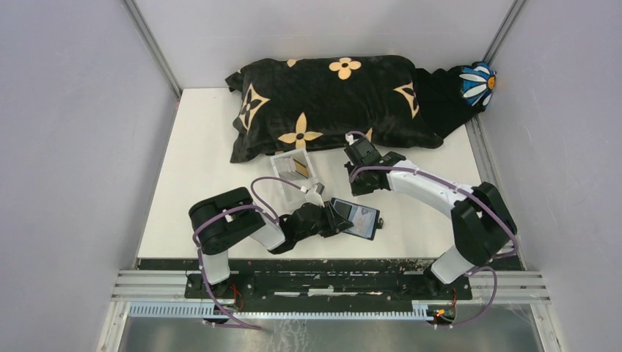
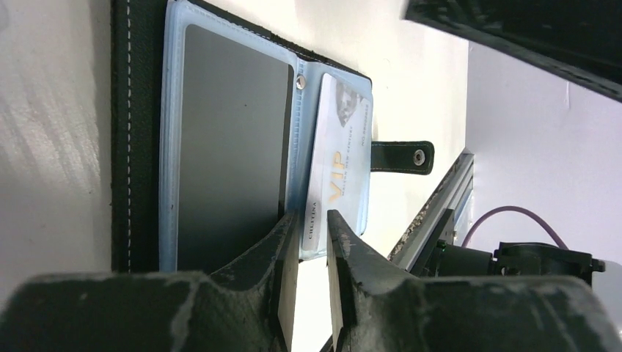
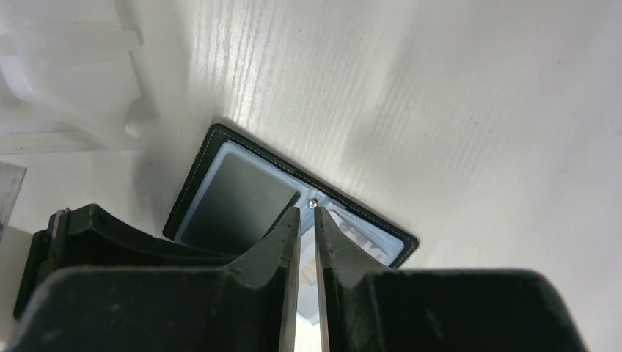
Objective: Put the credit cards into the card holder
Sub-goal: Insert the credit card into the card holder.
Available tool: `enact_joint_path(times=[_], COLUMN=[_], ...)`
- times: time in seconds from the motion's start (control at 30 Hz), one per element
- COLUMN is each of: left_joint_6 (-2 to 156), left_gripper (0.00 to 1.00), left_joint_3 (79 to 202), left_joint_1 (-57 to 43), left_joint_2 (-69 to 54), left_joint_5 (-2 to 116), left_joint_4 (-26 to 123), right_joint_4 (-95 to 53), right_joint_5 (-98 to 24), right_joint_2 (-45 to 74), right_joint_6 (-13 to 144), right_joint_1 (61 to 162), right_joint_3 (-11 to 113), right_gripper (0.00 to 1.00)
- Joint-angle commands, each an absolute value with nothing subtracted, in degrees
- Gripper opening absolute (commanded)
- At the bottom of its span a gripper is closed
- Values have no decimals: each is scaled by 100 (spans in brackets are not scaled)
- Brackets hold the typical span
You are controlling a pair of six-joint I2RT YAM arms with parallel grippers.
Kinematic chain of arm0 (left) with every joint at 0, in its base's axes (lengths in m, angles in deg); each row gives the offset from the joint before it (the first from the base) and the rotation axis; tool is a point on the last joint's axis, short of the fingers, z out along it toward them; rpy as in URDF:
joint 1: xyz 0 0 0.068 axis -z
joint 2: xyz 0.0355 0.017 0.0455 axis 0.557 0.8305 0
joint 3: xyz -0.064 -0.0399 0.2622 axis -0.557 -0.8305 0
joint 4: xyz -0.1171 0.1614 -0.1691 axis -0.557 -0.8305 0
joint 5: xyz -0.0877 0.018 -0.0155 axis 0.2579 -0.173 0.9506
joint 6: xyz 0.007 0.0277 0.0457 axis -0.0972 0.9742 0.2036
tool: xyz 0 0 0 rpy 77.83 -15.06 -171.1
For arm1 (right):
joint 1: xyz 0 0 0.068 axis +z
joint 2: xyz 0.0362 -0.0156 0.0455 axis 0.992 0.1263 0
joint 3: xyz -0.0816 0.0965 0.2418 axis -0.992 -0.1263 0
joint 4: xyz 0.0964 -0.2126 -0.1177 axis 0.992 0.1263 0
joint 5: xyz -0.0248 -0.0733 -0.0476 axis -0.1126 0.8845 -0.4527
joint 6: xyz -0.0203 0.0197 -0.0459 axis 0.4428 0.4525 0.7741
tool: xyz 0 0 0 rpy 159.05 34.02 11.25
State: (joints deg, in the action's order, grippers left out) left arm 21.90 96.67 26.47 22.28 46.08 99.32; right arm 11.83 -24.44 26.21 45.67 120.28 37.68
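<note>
Because the card holder (image 2: 136, 147) lay open and flat on the worktop (image 1: 205, 169) just ahead of the arm bases, its pale blue sleeves faced up where a card could be slid in. The left claw (image 2: 312, 220) sat low at its near edge, likely to steady it or nudge a card home. That claw was narrow, its tips either side of the end of the silver-grey card (image 2: 339, 154); whether it truly pinched the card could not be told. The card lay in the right-hand sleeve and bore "VIP" in gold letters, with a small line of print along one edge too fine to read. A dark card (image 2: 231, 147) filled the left-hand sleeve and showed no writing. The snap strap (image 2: 400, 157) stuck out sideways, undone, leaving the holder free to lie open. A little farther off stood the clear box (image 1: 295, 170), with what looked like a tan card (image 1: 300, 168) upright in it, probably waiting its turn. Beside it the right claw (image 3: 306, 213) hung above the worktop, its fingers almost together with nothing seen between them. Farthest back lay a black pillow (image 1: 330, 103) patterned with tan flowers, without lettering.
</note>
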Motion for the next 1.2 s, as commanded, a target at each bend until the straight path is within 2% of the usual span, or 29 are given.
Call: enact_joint_path(times=[0.0, 0.47, 1.17], left_joint_6=[2638, 2553, 2732], left_gripper=[27, 27, 21], left_joint_3=[9691, 9708, 9838], left_joint_1=[2671, 2671, 2697], left_joint_2=[2184, 2312, 2252], left_joint_5=[4472, 4447, 4596], left_joint_4=[9724, 9881, 9846], right_joint_4=[1302, 1254, 1228], right_joint_5=[-1812, -1182, -1206], right_joint_2=[1942, 1180, 1320], right_joint_6=[4248, 3264, 3025], right_joint_1=[12226, 12472, 12473], right_joint_3=[3370, 1978, 1592], right_gripper=[17, 1, 1])
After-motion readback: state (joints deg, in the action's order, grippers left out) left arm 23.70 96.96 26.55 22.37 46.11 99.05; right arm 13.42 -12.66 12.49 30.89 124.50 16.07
